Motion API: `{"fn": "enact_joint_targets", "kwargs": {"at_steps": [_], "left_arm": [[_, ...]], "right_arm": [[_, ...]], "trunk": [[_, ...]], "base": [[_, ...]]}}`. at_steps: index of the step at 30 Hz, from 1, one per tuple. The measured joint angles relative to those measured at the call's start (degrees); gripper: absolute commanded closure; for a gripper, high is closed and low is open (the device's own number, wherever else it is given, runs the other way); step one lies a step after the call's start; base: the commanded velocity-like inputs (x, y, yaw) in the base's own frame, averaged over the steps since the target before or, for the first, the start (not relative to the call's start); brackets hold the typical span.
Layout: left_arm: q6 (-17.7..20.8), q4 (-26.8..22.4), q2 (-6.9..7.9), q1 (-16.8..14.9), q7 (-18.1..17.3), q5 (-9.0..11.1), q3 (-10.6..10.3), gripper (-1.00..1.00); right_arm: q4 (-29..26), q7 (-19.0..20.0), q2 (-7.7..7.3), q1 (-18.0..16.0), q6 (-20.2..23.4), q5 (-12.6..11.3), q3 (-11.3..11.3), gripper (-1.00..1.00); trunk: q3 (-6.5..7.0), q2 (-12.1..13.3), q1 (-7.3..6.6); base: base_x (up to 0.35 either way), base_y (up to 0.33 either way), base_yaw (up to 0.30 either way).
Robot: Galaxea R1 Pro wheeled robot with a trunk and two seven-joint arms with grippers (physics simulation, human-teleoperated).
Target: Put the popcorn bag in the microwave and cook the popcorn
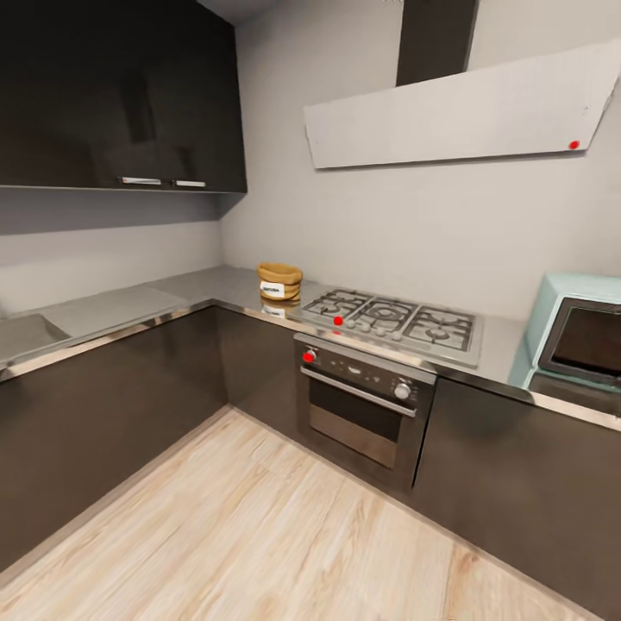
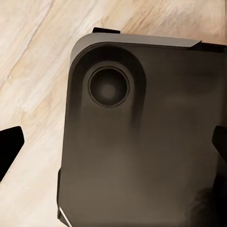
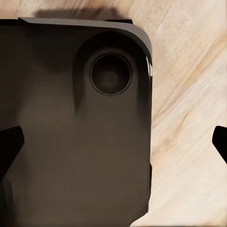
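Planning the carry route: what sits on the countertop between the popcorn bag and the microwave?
In the head view, the gas hob lies between the popcorn bag and the microwave, with a short bare strip of countertop before the microwave.

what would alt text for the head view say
A popcorn bag sits on the steel-grey countertop in a dark-cabinet kitchen corner, left of a gas hob. A mint-blue microwave stands at the right edge.

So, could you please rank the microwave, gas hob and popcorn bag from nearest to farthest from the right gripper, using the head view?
The right gripper hangs by the robot's base, jaws apart, so this is judged from the robot's position.
1. microwave, at the right.
2. gas hob, in the middle.
3. popcorn bag, in the far corner, leftmost.
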Motion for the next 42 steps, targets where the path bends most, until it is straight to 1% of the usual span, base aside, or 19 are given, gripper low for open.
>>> {"fn": "enact_joint_targets", "kwargs": {"at_steps": [42], "left_arm": [[0.0, 0.0, -0.03, 0.0, 0.0, 0.0, 0.0, -1.0]], "right_arm": [[0.0, 0.0, 0.0, 0.0, 0.0, 0.0, 0.0, -1.0]], "trunk": [[0.0, 0.0, 0.0]], "base": [[0.0, 0.0, -0.291]]}}
